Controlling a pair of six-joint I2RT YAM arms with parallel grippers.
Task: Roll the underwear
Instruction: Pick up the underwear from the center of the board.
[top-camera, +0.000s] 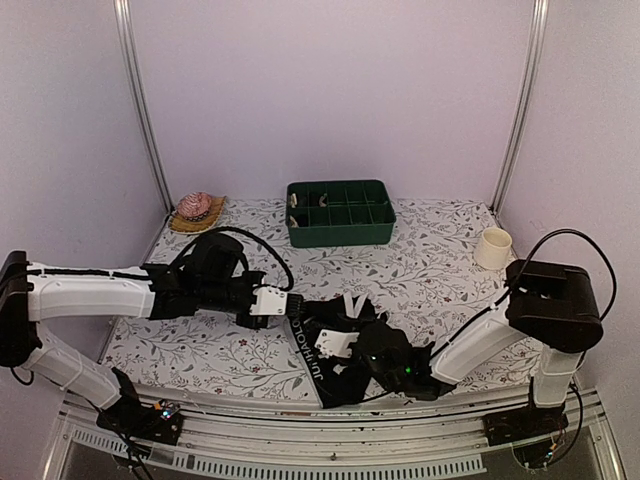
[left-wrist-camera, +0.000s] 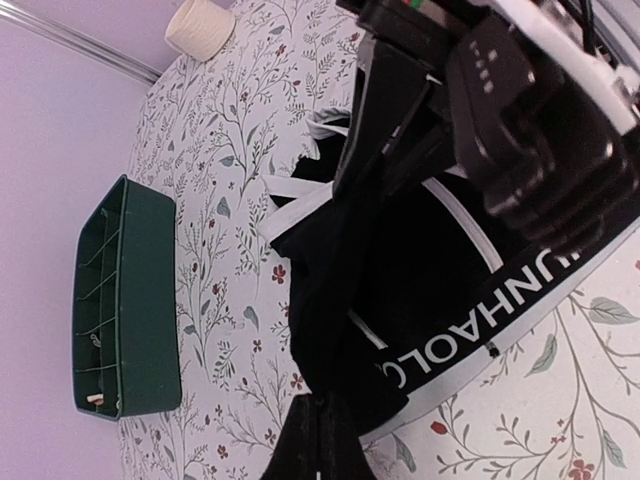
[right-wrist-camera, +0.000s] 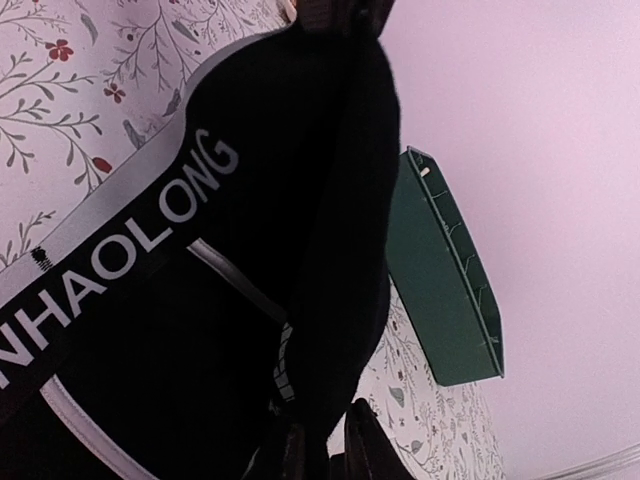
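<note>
**Two tools, one black heap**

Near centre of the counter (top-camera: 440, 290) the underwear (top-camera: 330, 380) lies in one dark heap; one lettered waistband (top-camera: 303, 345) shows. The left tool (left-wrist-camera: 315, 425), arm stretched level from the left, pinches a fold; the right tool (right-wrist-camera: 325, 445), arm low from the right, is still closing. Far: one green tray (top-camera: 340, 233), one cup (top-camera: 494, 248).

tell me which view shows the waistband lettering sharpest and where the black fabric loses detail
Right wrist view: waistband lettering is sharpest and largest, yet the underwear beside it is one flat black mass, folds lost. Left wrist view: lettering readable, fabric equally dark. Top external view: soft even light, no glare, lettering tiny.
</note>
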